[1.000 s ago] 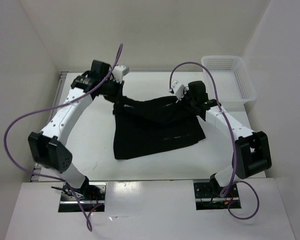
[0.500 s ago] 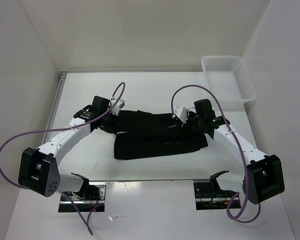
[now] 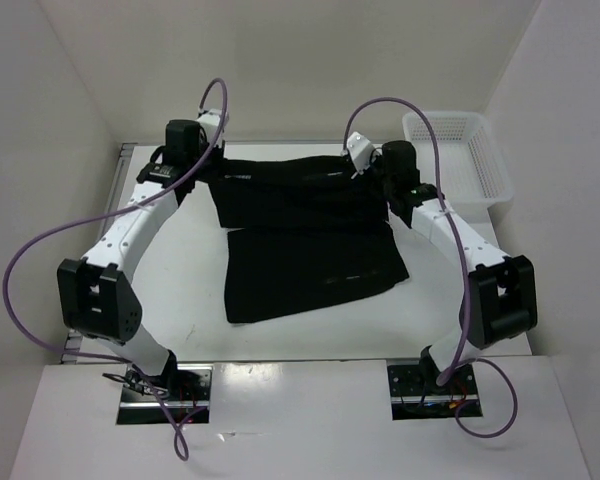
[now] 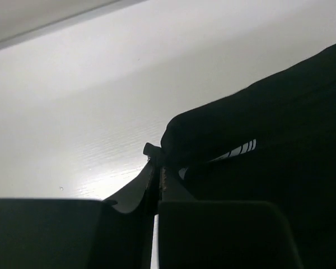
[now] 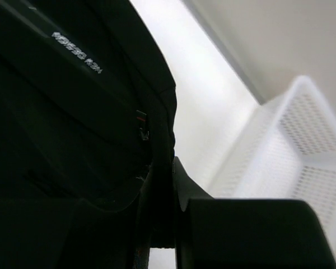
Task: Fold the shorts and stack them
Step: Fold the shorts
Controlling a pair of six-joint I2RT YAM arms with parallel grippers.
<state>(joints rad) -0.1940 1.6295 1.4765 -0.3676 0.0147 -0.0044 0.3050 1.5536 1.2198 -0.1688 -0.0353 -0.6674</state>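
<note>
the shorts [image 3: 310, 250] are stretched left to right over the far half of the counter [image 3: 180, 290]. the far edge is pinched at its left end by the left pincer [image 4: 158, 165] and at its right end by the right pincer [image 5: 163, 168]. the near part is laid flat.

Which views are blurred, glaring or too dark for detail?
Top external: sharp and evenly lit, but the plain black cloth shorts show few folds. Left wrist: strong glare on the white table. Right wrist: the white mesh plastic basket is out of focus.
</note>
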